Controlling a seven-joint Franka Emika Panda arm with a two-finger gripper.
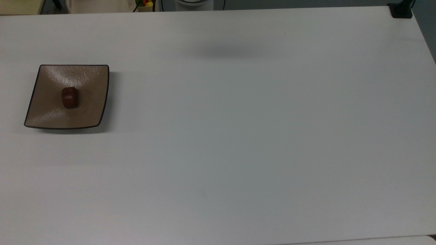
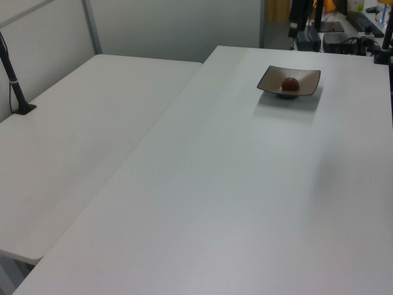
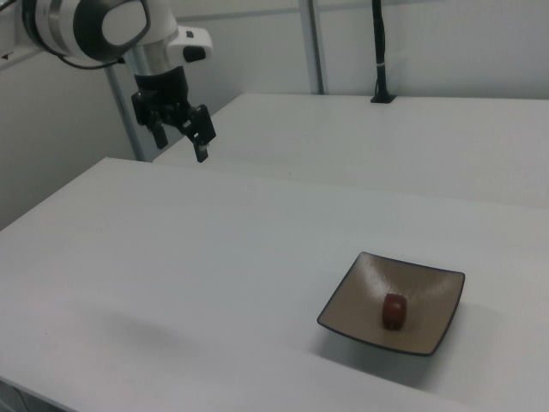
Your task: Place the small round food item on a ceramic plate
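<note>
Right view: raised pincer (image 3: 181, 139), parted.

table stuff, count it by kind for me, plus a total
ceramic plate: 1
small round food item, resting on the plate: 1
total: 2

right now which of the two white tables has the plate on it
The table on the left view's right: the ceramic plate sits near its far end. The other table carries a black post.
</note>
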